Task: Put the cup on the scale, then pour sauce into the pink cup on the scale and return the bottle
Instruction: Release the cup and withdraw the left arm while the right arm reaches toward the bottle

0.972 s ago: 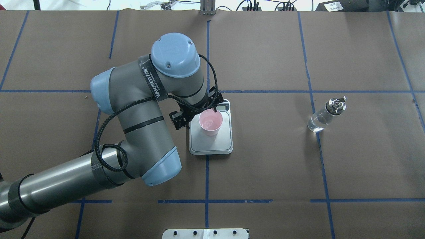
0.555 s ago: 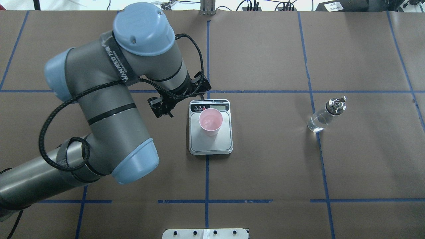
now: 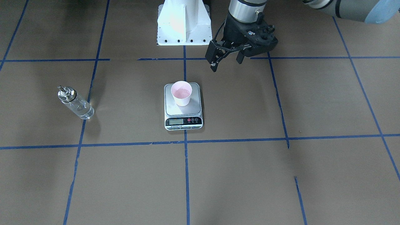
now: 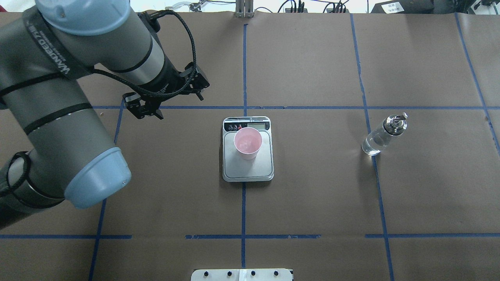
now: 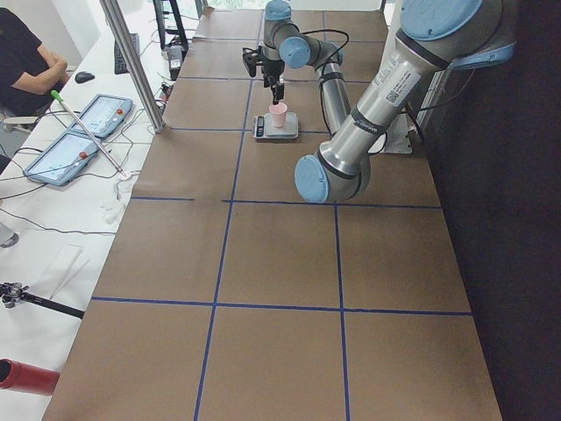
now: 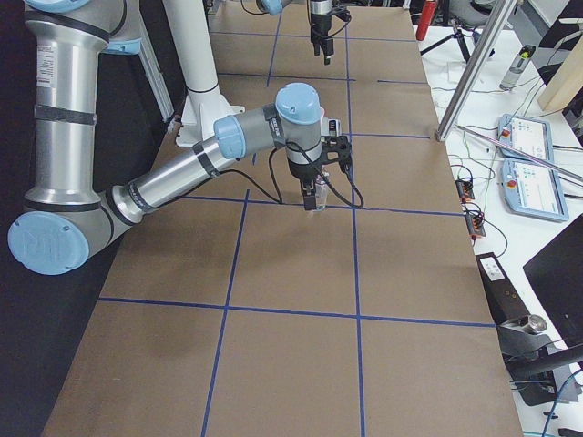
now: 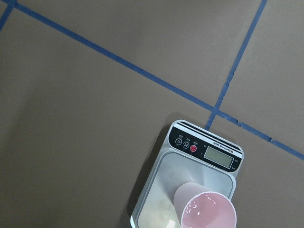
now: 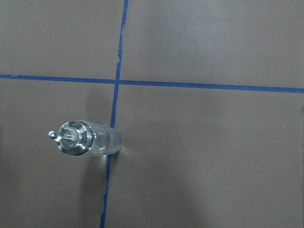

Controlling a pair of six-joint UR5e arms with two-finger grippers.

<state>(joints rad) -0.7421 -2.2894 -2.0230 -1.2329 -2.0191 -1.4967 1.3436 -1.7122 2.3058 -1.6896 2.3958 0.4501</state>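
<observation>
Left gripper (image 3: 226,63): jaws spread, nothing between them. It hangs above the table (image 4: 312,195), apart from the scale (image 4: 258,171), on my left of it

Cup (image 4: 247,143): 1, upright on the scale's platform, toward the display end

Bottle (image 4: 381,136): upright on a blue tape line (image 4: 378,187), well apart from the scale, on my right side; contents look clear

Right gripper (image 6: 312,194): shows only in the side view. Jaws spread

The counter (image 4: 312,195) is covered in brown paper, divided by blue tape lines (image 4: 243,210) (a grid); a white side table (image 5: 39,215) with two tablets (image 5: 103,114) is seen alongside.
</observation>
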